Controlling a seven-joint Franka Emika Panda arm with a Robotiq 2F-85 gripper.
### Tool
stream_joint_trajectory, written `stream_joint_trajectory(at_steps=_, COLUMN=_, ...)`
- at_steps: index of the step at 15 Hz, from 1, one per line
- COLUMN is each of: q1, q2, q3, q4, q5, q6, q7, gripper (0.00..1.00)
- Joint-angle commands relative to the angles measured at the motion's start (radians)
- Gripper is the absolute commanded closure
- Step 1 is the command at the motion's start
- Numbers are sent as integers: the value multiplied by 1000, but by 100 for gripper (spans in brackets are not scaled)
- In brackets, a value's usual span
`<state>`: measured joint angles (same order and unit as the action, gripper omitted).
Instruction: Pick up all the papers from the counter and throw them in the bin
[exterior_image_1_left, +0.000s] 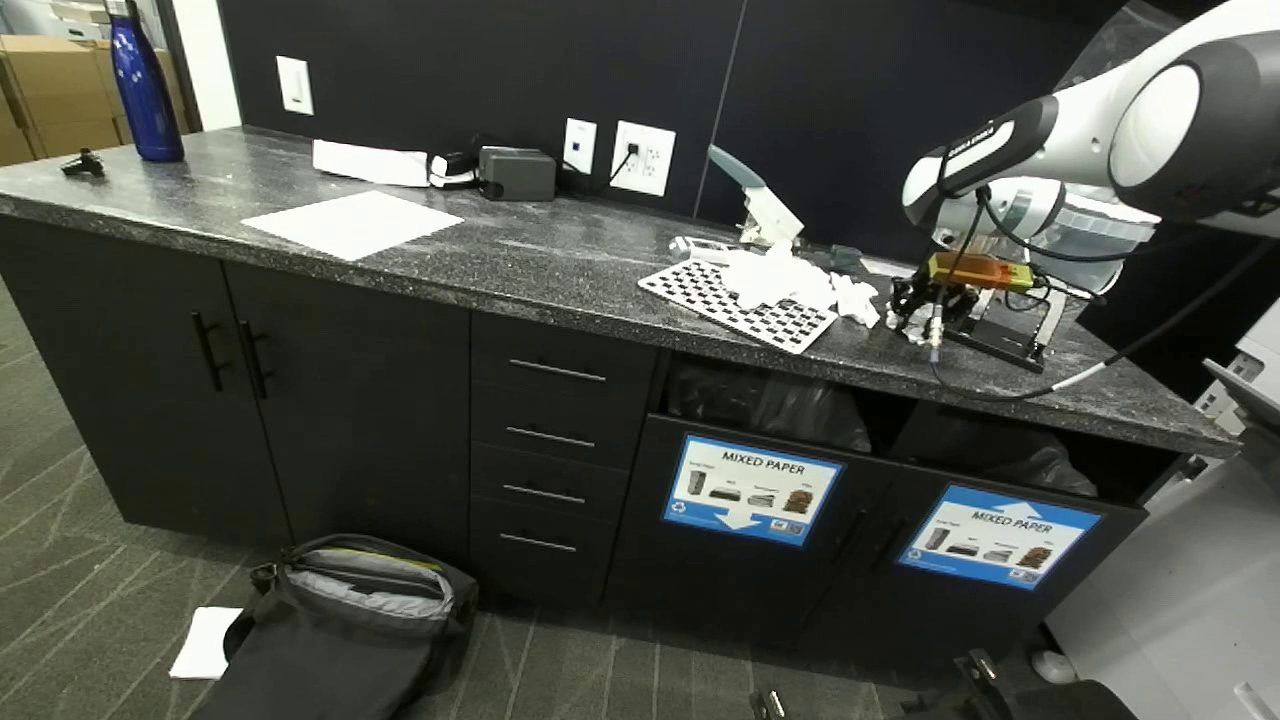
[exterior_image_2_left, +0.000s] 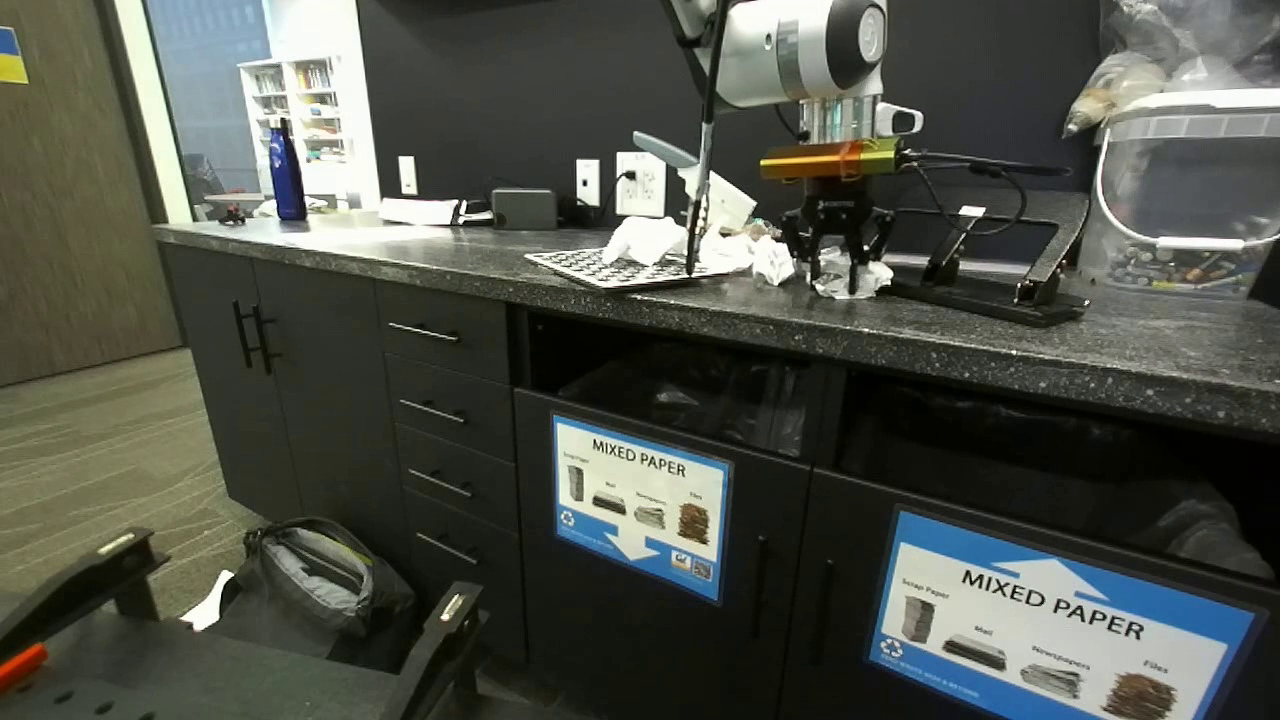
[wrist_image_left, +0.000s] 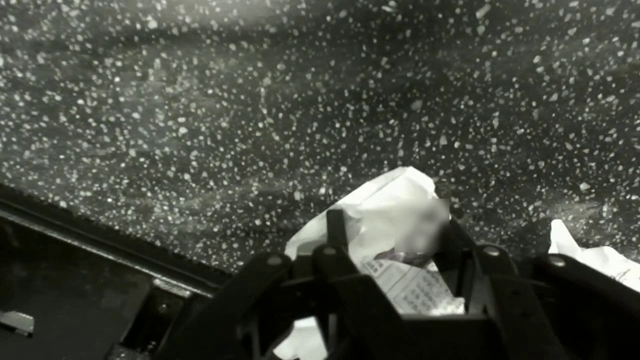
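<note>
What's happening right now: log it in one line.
pincer: low over counter, jaws apart | paper wad: between jaws, grip unclear | other papers: on and beside checkered sheet | bin fronts: labelled MIXED PAPER

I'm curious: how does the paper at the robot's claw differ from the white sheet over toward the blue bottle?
Shape: the crumpled paper is bunched and creased; the white sheet lies flat.
Print: the crumpled paper looks printed in the wrist view; on the white sheet no print shows.
Place: the crumpled paper sits between the jaws of the claw; the white sheet lies well apart on the counter.
Both look mostly white.
</note>
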<state>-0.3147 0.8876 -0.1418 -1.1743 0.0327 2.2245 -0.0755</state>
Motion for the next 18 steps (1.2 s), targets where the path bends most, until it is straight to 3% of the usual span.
stream_joint_trajectory(at_steps=1, q1=-10, q2=30, q3=5, q4=51, q5=-9, q6=-13, q7=-15, gripper=85)
stream_joint_trajectory(at_steps=2, q1=-9, q2=29, q3=2, q4=47, q5=-12, q6=-21, q7=-12, gripper=93)
stream_joint_trajectory(at_steps=6, q1=8, q2=-13, q3=-18, q4=-15, q5=-32, q6=-135, q7=1, gripper=91)
stream_joint_trajectory(at_steps=8, q1=10, q2=-57, q3=-13, q4=-61, q5=-37, q6=-225, q7=-19, gripper=96)
stream_joint_trajectory(at_steps=14, q1=32, q2=-247, q3=18, q4=-323, q5=-46, q6=-437, q7=-129, gripper=93)
stream_joint_trajectory(at_steps=18, q1=65, q2=-346, q3=48, q4=-529, q5=-44, q6=-480, q7=-196, gripper=93)
